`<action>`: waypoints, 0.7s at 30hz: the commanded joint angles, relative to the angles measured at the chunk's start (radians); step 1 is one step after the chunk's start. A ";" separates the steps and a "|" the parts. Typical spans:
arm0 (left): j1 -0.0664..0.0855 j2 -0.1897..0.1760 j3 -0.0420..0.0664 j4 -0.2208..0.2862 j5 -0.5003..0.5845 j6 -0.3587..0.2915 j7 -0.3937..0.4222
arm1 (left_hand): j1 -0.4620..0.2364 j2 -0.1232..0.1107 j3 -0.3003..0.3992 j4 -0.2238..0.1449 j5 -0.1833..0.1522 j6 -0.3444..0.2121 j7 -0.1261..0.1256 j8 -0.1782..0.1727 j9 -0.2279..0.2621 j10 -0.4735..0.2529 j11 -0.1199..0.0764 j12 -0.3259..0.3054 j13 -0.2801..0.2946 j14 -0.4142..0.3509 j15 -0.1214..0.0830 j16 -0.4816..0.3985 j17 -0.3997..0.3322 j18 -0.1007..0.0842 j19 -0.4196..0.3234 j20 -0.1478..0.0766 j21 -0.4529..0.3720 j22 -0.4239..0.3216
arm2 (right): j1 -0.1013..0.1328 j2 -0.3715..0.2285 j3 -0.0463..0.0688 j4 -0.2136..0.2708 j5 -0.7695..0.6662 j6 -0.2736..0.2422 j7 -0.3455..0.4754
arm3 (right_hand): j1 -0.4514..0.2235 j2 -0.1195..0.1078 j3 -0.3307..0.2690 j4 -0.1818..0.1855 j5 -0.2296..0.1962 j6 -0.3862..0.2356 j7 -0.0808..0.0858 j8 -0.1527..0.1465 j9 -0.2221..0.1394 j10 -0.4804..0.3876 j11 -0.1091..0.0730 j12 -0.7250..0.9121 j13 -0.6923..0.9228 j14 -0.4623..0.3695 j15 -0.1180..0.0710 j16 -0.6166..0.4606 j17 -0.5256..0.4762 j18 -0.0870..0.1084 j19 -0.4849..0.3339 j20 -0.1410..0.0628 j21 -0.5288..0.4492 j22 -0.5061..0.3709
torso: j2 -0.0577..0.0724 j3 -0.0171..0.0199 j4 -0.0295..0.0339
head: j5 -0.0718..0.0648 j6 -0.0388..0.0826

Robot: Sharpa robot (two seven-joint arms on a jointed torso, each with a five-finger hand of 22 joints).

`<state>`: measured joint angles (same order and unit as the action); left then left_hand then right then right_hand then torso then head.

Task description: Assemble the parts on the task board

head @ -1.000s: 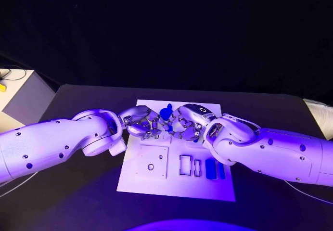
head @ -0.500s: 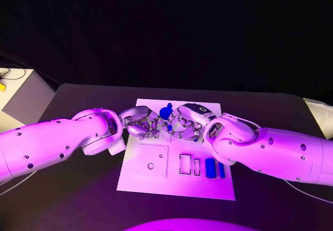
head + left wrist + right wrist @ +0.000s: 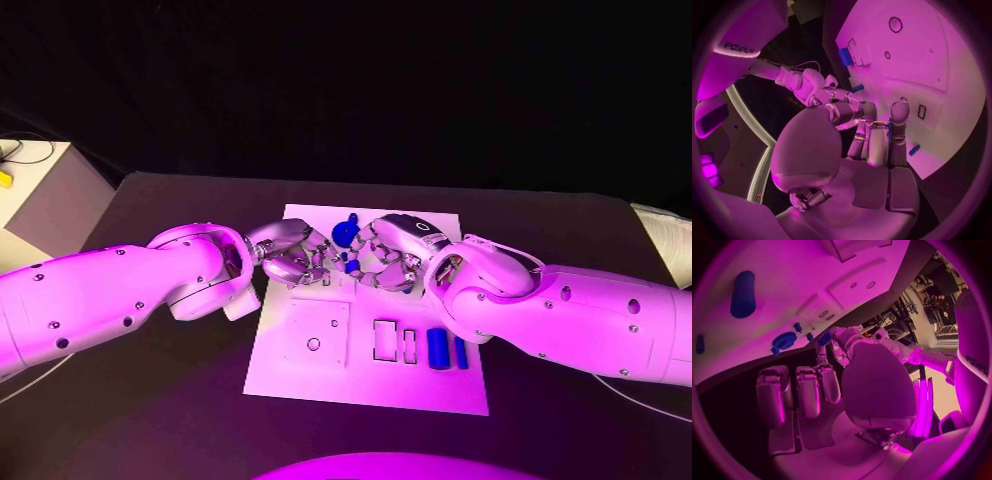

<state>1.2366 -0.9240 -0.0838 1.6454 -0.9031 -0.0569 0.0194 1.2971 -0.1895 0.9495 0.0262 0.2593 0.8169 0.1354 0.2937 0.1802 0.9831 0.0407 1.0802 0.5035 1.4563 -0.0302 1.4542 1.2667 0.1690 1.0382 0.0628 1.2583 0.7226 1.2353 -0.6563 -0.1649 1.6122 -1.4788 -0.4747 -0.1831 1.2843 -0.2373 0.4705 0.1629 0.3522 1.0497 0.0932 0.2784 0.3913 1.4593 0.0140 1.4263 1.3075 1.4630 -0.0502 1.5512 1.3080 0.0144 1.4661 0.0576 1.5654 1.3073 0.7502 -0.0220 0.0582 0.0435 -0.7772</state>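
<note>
The white task board [image 3: 325, 375] lies mid-table. My left hand [image 3: 293, 256] and right hand [image 3: 387, 256] meet fingertip to fingertip over its far half. A small blue part [image 3: 824, 336] sits at the left hand's fingertips and looks pinched there; a blue sliver [image 3: 889, 131] shows between its fingers. The right hand's fingers [image 3: 798, 390] are curled in, and I cannot tell whether they hold anything. A round blue part [image 3: 343, 234] stands on the board just beyond the hands, with a small blue peg [image 3: 352, 218] behind it. Two blue bars [image 3: 437, 348] lie at the near right.
A square plate with a hole [image 3: 315, 336] and rectangular slots [image 3: 385, 340] fill the board's near half. A pale cabinet [image 3: 36, 190] stands at the table's far left. Both white forearms cross the board's left and right sides.
Both hands have stayed together over the board's far half; their fingers have only shifted slightly.
</note>
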 commanded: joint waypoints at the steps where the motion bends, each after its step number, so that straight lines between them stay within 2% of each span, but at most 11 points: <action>1: 0.000 0.002 0.000 0.002 -0.004 0.012 -0.007 | -0.002 0.009 0.016 -0.011 0.006 0.007 -0.001 -0.003 -0.001 0.003 -0.008 0.004 0.001 0.008 -0.003 0.004 0.002 -0.003 0.010 0.001 0.006 0.005 | 0.000 0.000 0.001 0.005 -0.022 -0.010 0.001 | 0.000 0.004 0.000 0.005 0.006 0.006 -0.005 0.004 -0.001 -0.002 -0.002 -0.001 0.139 0.099 -0.003 -0.002 0.231 -0.014 0.105 -0.004 0.005 0.264 | 0.000 0.0006 -0.0004 | 0.001 -0.001; 10: 0.000 0.003 0.000 0.002 -0.004 0.019 -0.010 | -0.004 0.007 0.022 -0.017 0.008 0.016 0.000 -0.004 -0.001 0.004 -0.006 0.007 0.004 0.009 -0.002 0.005 0.004 -0.003 0.010 0.002 0.012 0.010 | 0.000 0.001 0.001 0.011 -0.036 -0.018 -0.004 | 0.001 0.004 0.000 0.004 0.006 0.007 -0.006 0.004 -0.001 -0.002 -0.002 -0.001 0.139 0.099 -0.003 -0.002 0.231 -0.014 0.105 -0.004 0.005 0.264 | 0.001 0.0006 0.0008 | 0.001 -0.004; 21: 0.000 0.003 0.000 0.001 -0.004 0.010 -0.010 | -0.006 0.006 0.024 -0.018 0.008 0.016 0.000 -0.006 -0.002 0.005 -0.006 0.008 0.005 0.010 -0.002 0.007 0.008 -0.003 0.011 0.002 0.015 0.013 | 0.000 0.003 0.001 0.023 -0.049 -0.012 -0.002 | 0.005 0.005 0.001 0.002 0.006 0.009 -0.007 0.007 0.001 0.004 -0.003 0.006 0.145 0.099 -0.004 -0.002 0.232 -0.014 0.105 -0.004 0.005 0.264 | 0.000 0.0004 -0.0006 | 0.003 -0.007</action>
<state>1.2365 -0.9231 -0.0838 1.6443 -0.9055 -0.0530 0.0073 1.2971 -0.1895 0.9493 0.0260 0.2641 0.8242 0.1354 0.2937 0.1791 0.9873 0.0400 1.0843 0.5078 1.4598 -0.0337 1.4581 1.2741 0.1691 1.0417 0.0663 1.2685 0.7345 1.2354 -0.6553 -0.1647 1.6305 -1.5071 -0.4843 -0.1898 1.2843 -0.2374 0.4703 0.1628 0.3563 1.0498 0.0929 0.2823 0.3894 1.4593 0.0140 1.4263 1.3074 1.4630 -0.0502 1.5512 1.3077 0.0144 1.4661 0.0575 1.5653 1.3079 0.7503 -0.0211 0.0580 0.0455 -0.7835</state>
